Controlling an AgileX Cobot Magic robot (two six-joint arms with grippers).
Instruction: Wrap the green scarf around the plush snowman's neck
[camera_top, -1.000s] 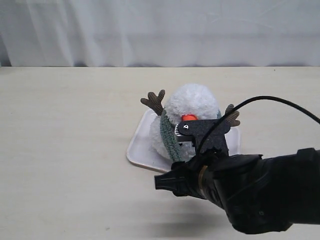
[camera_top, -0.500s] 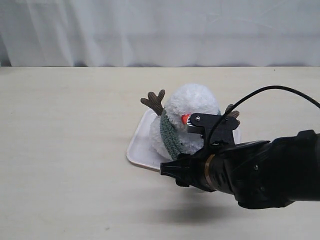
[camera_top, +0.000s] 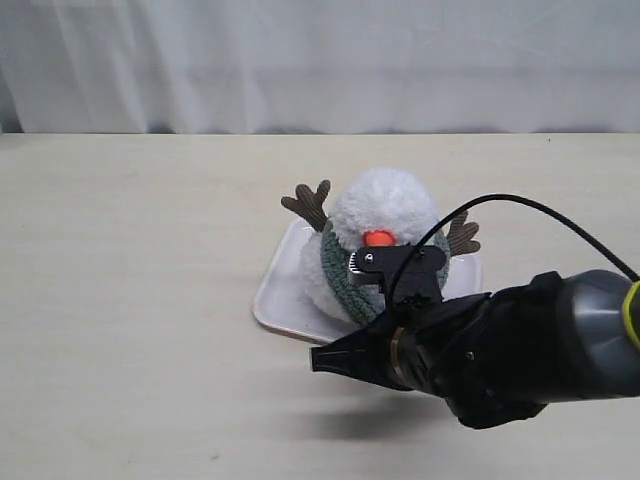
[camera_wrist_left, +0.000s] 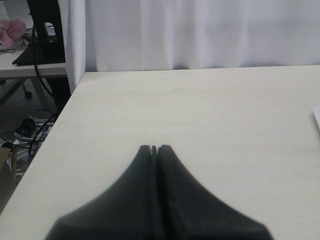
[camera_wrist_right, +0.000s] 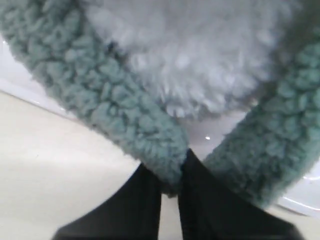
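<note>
Tray (camera_top: 277, 288) holds plush snowman (camera_top: 385, 205), partly hidden by right arm (camera_top: 500, 350); right claw (camera_wrist_right: 170, 186) pinches green scarf (camera_top: 343, 275).

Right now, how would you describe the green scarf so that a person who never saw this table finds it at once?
On the pale table, a white tray holds a fluffy white plush snowman. The green scarf is the fuzzy grey-green strip draped around it, just below the orange nose. It is the only green thing there, and the right gripper pinches one end.
</note>
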